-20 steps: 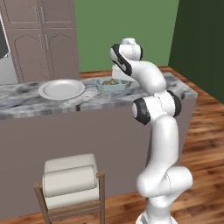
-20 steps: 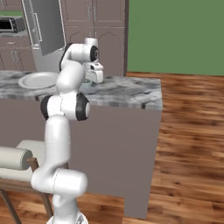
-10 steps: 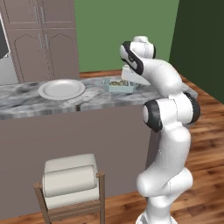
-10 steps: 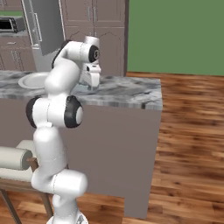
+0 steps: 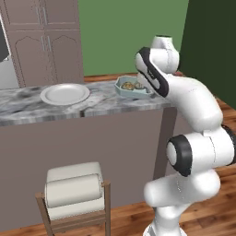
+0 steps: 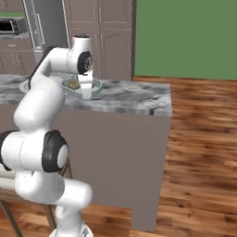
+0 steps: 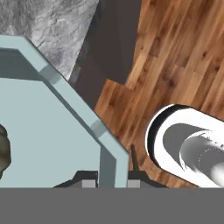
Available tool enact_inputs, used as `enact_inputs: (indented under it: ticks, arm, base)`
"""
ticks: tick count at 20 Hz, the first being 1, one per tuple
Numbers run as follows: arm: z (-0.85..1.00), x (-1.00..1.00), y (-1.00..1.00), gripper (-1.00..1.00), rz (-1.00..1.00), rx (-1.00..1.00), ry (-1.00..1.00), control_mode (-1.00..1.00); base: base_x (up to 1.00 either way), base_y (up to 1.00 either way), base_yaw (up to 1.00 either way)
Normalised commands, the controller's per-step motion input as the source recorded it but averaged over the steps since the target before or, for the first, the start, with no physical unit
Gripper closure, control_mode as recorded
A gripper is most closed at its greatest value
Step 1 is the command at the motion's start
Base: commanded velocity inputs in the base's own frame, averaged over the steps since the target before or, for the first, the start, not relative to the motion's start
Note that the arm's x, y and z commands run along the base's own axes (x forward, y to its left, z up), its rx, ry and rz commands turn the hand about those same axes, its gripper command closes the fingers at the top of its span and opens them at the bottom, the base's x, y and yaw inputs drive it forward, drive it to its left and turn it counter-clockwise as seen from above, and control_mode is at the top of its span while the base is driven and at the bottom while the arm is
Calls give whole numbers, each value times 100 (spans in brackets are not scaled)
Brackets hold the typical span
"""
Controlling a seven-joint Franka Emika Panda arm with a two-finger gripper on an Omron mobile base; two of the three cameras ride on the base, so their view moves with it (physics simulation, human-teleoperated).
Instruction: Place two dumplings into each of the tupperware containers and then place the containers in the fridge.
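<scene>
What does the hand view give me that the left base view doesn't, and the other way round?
Hand view: the two fingers closed on the container's rim, one on each side of the wall, with wood floor directly below its outer corner, so that corner is past the counter edge.

Left base view: the white plate on the counter, the chair below, and the cabinets behind.

Both: the pale blue container with a dumpling inside, and the marble countertop.
</scene>
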Motion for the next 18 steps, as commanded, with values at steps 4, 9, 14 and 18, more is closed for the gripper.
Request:
enact_inputs:
  ticks: [4,9,14,18]
  arm:
    - [50,-71,0,100,-12,-3,-4,-100]
    - [50,-87,0,100,-11,0,19,-100]
    - [36,-98,0,100,-13,0,20,-100]
    - [5,-93,0,100,-13,1,13,-100]
  base:
    - [0,0,0]
    - [0,0,0]
    - [0,0,0]
    - [0,0,0]
